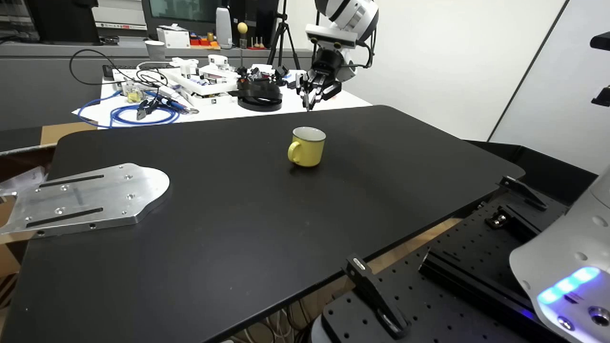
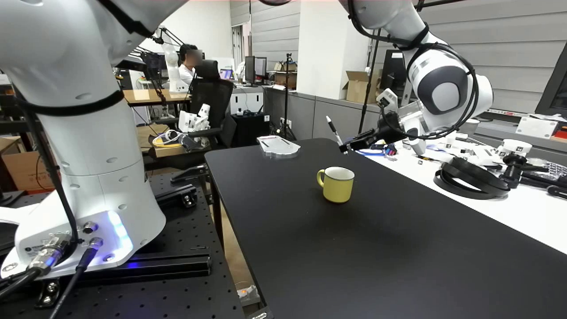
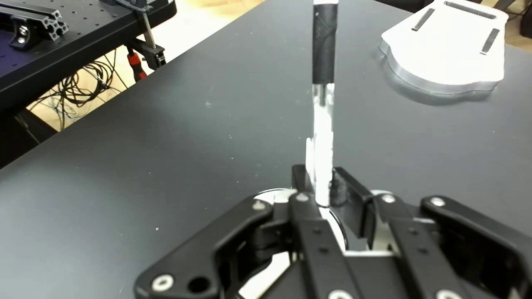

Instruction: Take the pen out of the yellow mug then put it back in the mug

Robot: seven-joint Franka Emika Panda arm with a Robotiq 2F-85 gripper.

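Observation:
The pen [image 3: 323, 62] has a black grip part and a clear body, and it stands up between the fingers in the wrist view. My gripper [image 3: 318, 180] is shut on it near its lower end. In an exterior view the pen [image 2: 335, 134] is tilted and held in the air by the gripper [image 2: 346, 146]. The yellow mug [image 1: 307, 152] stands upright on the black tabletop; it also shows in an exterior view [image 2: 338, 190]. The gripper [image 1: 312, 99] is above the mug, apart from it. In the wrist view the mug's pale inside [image 3: 334, 226] shows below the fingers, partly hidden.
A flat silver metal plate [image 1: 95, 195] lies at one end of the black tabletop [image 1: 228, 267]. A white table [image 2: 407, 166] with cables, white parts and a black round object [image 2: 471, 177] adjoins it. Clamps [image 1: 376, 295] and the robot's base [image 2: 102, 186] stand along the opposite edge.

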